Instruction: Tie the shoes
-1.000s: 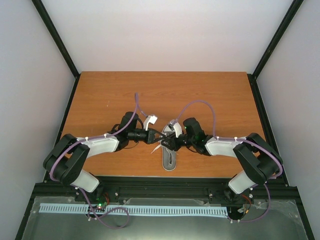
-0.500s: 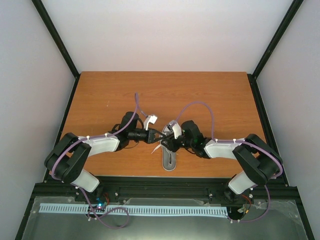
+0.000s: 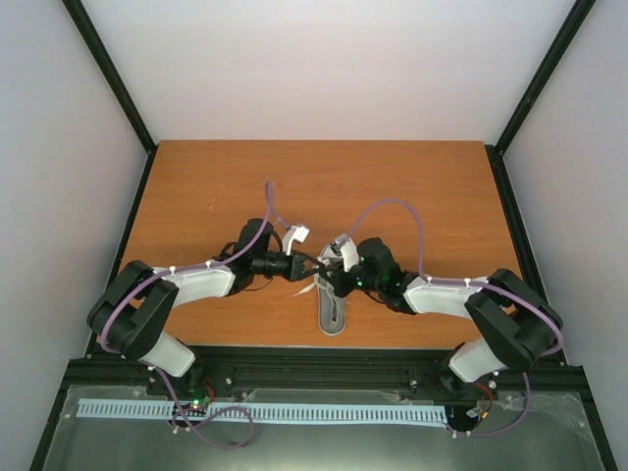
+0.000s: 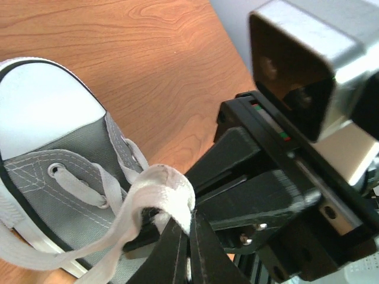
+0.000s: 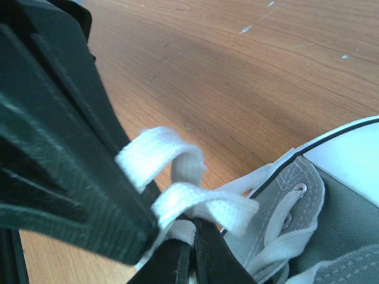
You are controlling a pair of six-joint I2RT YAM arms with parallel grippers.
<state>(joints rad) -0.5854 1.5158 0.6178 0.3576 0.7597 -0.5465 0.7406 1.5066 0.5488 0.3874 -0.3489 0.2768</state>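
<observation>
The small grey sneaker (image 3: 332,306) with white toe cap lies at the table's front middle, toe toward the far edge. It shows in the left wrist view (image 4: 53,165) and the right wrist view (image 5: 331,219). My left gripper (image 3: 312,271) and right gripper (image 3: 328,278) meet tip to tip over the shoe. The left gripper (image 4: 190,236) is shut on a looped white lace (image 4: 157,192). The right gripper (image 5: 192,248) is shut on a folded white lace (image 5: 177,198). The two lace loops cross between the fingertips.
The wooden table (image 3: 196,196) has black rails and grey walls on each side. A black frame bar (image 3: 324,358) runs along the near edge just below the shoe. Purple cables arc over both forearms.
The right arm has shifted slightly. The left arm and the shoe have stayed almost still. The left gripper stays shut on its lace, and the right gripper has just closed on its lace.
</observation>
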